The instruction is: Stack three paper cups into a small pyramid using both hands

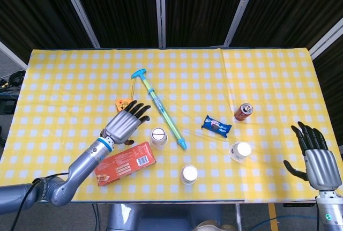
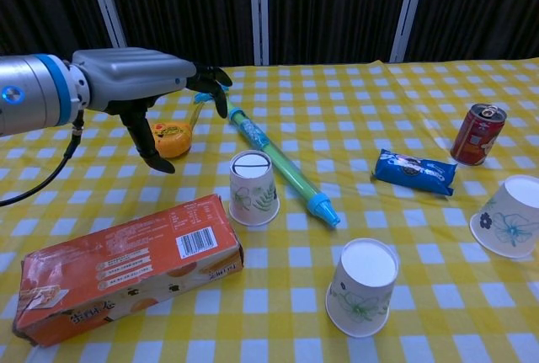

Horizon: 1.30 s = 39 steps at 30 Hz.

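Observation:
Three white paper cups with leaf prints stand upside down on the yellow checked cloth: one in the middle [image 1: 158, 136] [image 2: 253, 187], one near the front edge [image 1: 188, 174] [image 2: 362, 285], one at the right [image 1: 240, 151] [image 2: 508, 216]. My left hand [image 1: 125, 123] [image 2: 147, 82] hovers open, fingers spread, just left of and above the middle cup, not touching it. My right hand [image 1: 316, 157] is open at the table's right edge, clear of the right cup, and shows only in the head view.
An orange biscuit box [image 1: 124, 163] [image 2: 126, 266] lies front left under my left forearm. An orange tape measure [image 2: 171, 140], a blue-green water pump [image 1: 160, 108] [image 2: 274, 156], a blue snack packet [image 1: 216, 126] [image 2: 413, 171] and a red can [image 1: 243, 111] [image 2: 478, 134] sit around the cups.

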Tool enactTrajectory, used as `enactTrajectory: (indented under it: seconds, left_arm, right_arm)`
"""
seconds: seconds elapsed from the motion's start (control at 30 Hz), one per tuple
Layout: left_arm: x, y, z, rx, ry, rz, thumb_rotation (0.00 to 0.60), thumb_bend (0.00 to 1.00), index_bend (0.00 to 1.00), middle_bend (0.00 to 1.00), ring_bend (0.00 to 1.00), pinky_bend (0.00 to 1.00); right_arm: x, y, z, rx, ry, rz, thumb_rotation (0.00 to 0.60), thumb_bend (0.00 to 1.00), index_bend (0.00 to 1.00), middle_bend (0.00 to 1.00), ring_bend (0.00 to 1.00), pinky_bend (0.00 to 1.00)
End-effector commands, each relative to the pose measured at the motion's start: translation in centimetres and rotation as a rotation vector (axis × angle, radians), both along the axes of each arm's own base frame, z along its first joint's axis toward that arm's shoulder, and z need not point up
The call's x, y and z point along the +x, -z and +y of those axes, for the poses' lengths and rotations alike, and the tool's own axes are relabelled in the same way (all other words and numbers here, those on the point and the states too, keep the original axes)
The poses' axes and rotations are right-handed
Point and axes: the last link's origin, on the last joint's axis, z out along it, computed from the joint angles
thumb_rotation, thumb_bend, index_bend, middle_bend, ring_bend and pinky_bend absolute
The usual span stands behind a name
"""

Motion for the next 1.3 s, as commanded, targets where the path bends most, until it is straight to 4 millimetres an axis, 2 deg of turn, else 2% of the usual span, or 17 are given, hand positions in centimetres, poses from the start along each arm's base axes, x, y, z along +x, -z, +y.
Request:
enactTrajectory:
  seconds: [0.03,0.27,0.4,0.5,0.67,0.87,1.03,1.3]
  left_arm:
    - [0.9,1.4,0.6,-0.017,-0.003,0.009,0.6,0.11,0.25,0.0,0.0,0.0]
    - [2.5,3.5,1.5,-0.042,-0.007,0.016,0.6,0.11,0.19,0.0,0.0,0.0]
    - [3.4,4.5,1.8,-0.049,-0.004,0.021,0.6,0.12,0.19,0.0,0.0,0.0]
    - [4.0,4.9,1.9,-0.059,-0.004,0.02,0.6,0.12,0.23,0.0,0.0,0.0]
    - [4.7,5.7,1.9,-0.082,-0.002,0.03,0.6,0.18,0.3,0.0,0.0,0.0]
    - [4.8,6.3,1.8,-0.094,-0.004,0.051,0.6,0.24,0.42,0.0,0.0,0.0]
    - [4.5,5.7,1.9,-0.083,-0.019,0.039,0.6,0.24,0.43,0.0,0.0,0.0]
    - [5.0,2.1,1.6,-0.033,-0.013,-0.08,0.6,0.24,0.43,0.0,0.0,0.0]
  right_arm:
    - [-0.3,0.0,-0.2,0.002,0.012,-0.007,0.6,0.14,0.0,0.0,0.0,0.0]
    - [-0.9,-0.2,-0.5,0.002,0.033,-0.024,0.6,0.14,0.0,0.0,0.0,0.0]
    - [-1.3,-0.1,-0.7,0.015,0.047,-0.027,0.6,0.14,0.0,0.0,0.0,0.0]
    - [-1.4,-0.3,-0.9,0.008,0.05,-0.033,0.6,0.14,0.0,0.0,0.0,0.0]
    - [-1.6,-0.7,-1.1,-0.003,0.055,-0.05,0.6,0.14,0.0,0.0,0.0,0.0]
    - [-1.7,-0.6,-1.1,0.003,0.052,-0.051,0.6,0.14,0.0,0.0,0.0,0.0]
    - [-1.6,-0.7,-1.0,-0.003,0.049,-0.052,0.6,0.14,0.0,0.0,0.0,0.0]
    - [-1.5,-0.8,-1.0,-0.015,0.041,-0.047,0.6,0.14,0.0,0.0,0.0,0.0]
